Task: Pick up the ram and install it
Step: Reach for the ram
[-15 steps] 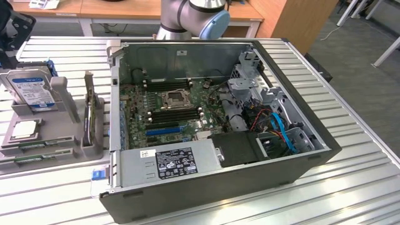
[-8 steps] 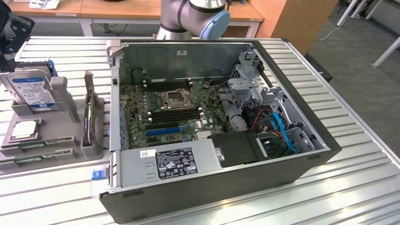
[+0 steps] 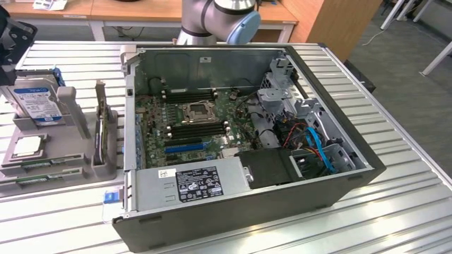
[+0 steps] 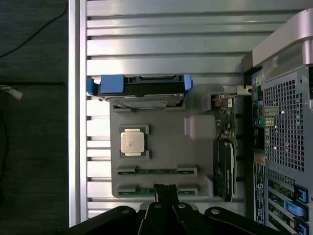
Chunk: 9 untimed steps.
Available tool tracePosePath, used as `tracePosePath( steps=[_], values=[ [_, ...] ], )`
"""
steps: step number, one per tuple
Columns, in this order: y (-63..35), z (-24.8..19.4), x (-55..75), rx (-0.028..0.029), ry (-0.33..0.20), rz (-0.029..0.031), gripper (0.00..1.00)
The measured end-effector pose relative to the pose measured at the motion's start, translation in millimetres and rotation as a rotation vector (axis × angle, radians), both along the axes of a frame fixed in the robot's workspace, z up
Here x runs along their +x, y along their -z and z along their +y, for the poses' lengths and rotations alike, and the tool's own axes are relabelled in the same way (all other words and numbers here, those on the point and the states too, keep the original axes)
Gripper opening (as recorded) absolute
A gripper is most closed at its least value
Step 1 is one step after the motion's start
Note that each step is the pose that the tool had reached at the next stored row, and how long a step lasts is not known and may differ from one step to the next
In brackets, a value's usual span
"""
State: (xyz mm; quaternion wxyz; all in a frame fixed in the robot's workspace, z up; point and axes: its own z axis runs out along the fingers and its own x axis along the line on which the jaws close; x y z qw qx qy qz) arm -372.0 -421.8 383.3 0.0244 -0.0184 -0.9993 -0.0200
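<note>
closed fingers over the ram, nothing picked up

from where i stand, the gripper (image 4: 166, 190) hangs above the grey holder tray (image 4: 166, 132) beside the open computer case (image 4: 286, 147). its fingers are pinched together and grasp nothing. the ram (image 4: 143, 190) sits in the tray's last slot, the one farthest from the hard drive (image 4: 142, 90), right under the fingertips. they are too high up to touch it. a second stick (image 4: 156, 170) sits in the next slot, just beside it, and the processor chip (image 4: 133, 142) lies further along (easy to leave alone from here). the memory slots (image 3: 198, 129) on the board in the case look unfilled.

to do the pick well, i'd say the jaws must part before they go lower. they should straddle the thin board across its width and stay centred between the two end clips, so the stick comes up level. the neighbouring stick is close, so one finger has to slip into the gap between the two, not land on either.
</note>
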Motion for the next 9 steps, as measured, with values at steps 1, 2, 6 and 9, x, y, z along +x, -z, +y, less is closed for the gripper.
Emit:
tracePosePath(
  steps=[1,2,6,9],
  values=[
    [0.0,-1.4,0.0,0.0,0.0,0.0,0.1],
    [0.0,-2.9,0.0,-0.0001,0.0,0.0,0.1],
    [0.0,-8.5,-0.1,-0.0001,0.0,-0.0001,0.1],
    [0.1,-12.4,-0.1,-0.0001,0.0,-0.0001,0.1]
  ],
)
